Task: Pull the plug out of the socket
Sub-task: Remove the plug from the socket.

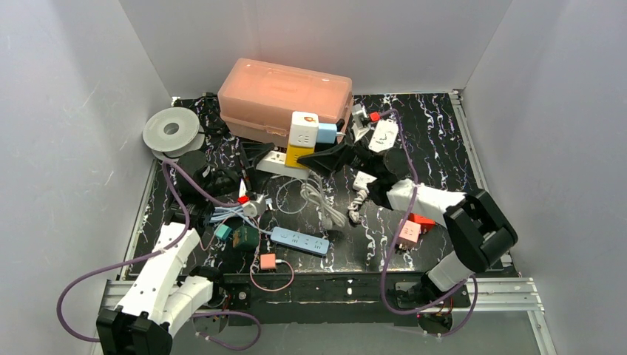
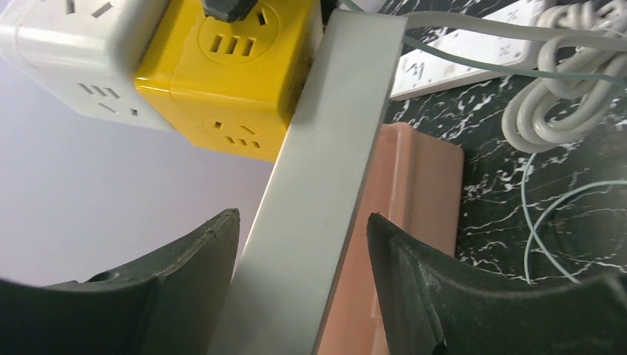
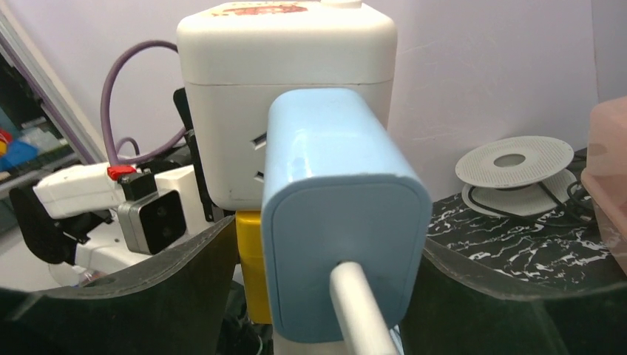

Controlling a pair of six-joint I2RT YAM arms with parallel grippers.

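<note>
A light blue plug point(image 1: 326, 133) point(image 3: 340, 214) sits in the side of a white cube socket point(image 1: 303, 129) point(image 3: 288, 89), which is stacked on a yellow cube socket point(image 1: 298, 155) point(image 2: 236, 81). Its grey cable point(image 3: 358, 310) runs toward the right wrist camera. My right gripper point(image 1: 325, 157) point(image 3: 329, 229) is open, its fingers on either side of the plug; a strip of yellow shows between the left finger and the plug. My left gripper point(image 1: 250, 157) point(image 2: 303, 218) is open around a white power strip point(image 1: 272, 160) point(image 2: 325, 170) beside the cubes.
A pink lidded box point(image 1: 285, 92) stands behind the cubes. A white spool point(image 1: 172, 132) is at the back left. A coiled white cable point(image 1: 322, 200), a blue power strip point(image 1: 299, 240) and small pink point(image 1: 408, 232) and red point(image 1: 423, 220) adapters lie on the black marbled table.
</note>
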